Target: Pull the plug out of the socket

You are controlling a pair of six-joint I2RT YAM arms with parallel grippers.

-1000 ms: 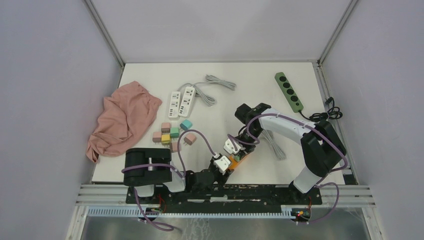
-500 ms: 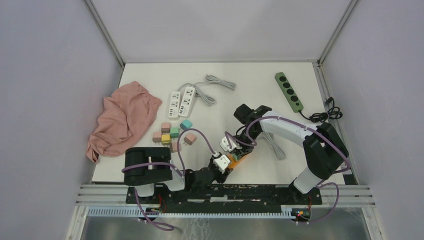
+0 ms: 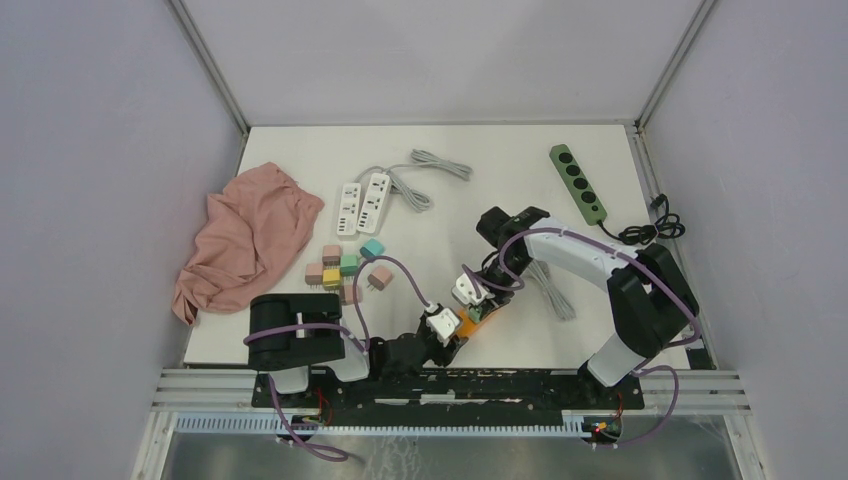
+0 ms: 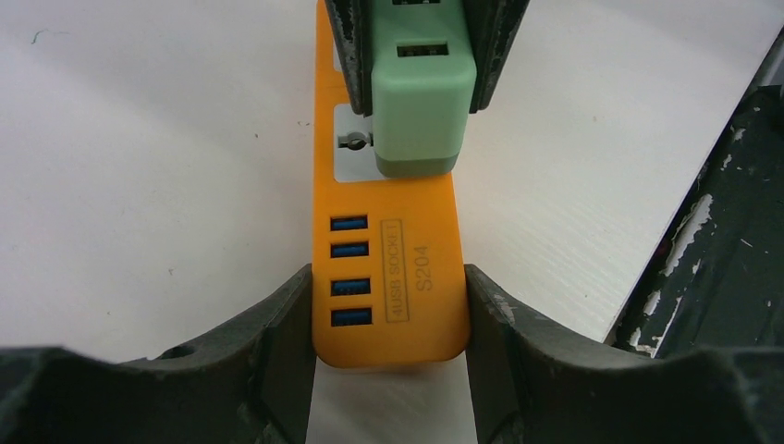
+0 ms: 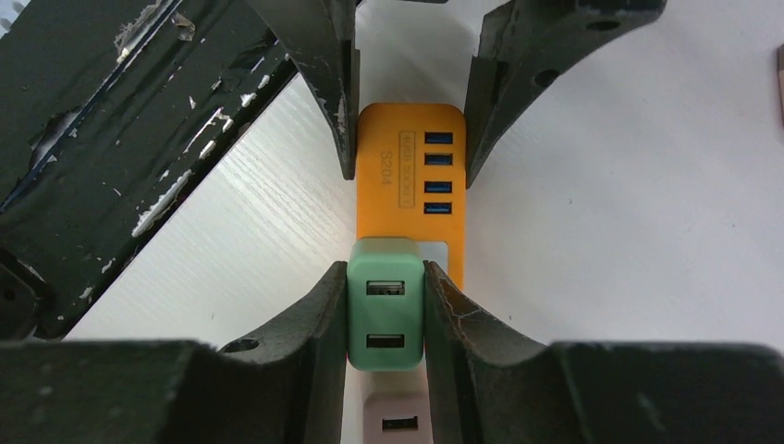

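Two arms on show: left arm (image 3: 300,335) with a black drum joint over white links, right arm (image 3: 585,255) white-shelled with black joints. Lilac cables (image 3: 395,263) loop off both. Fingers (image 5: 296,333) are dark, curved and scuffed (paint chipped pale).

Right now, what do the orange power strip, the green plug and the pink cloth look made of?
The orange power strip looks like hard moulded plastic, smooth satin: crisp rounded corners, printed lettering. The green plug also seems plastic, matte pastel, with softly rounded edges. The pink cloth is soft fabric, matte, lying crumpled in folds; weave too small to tell.
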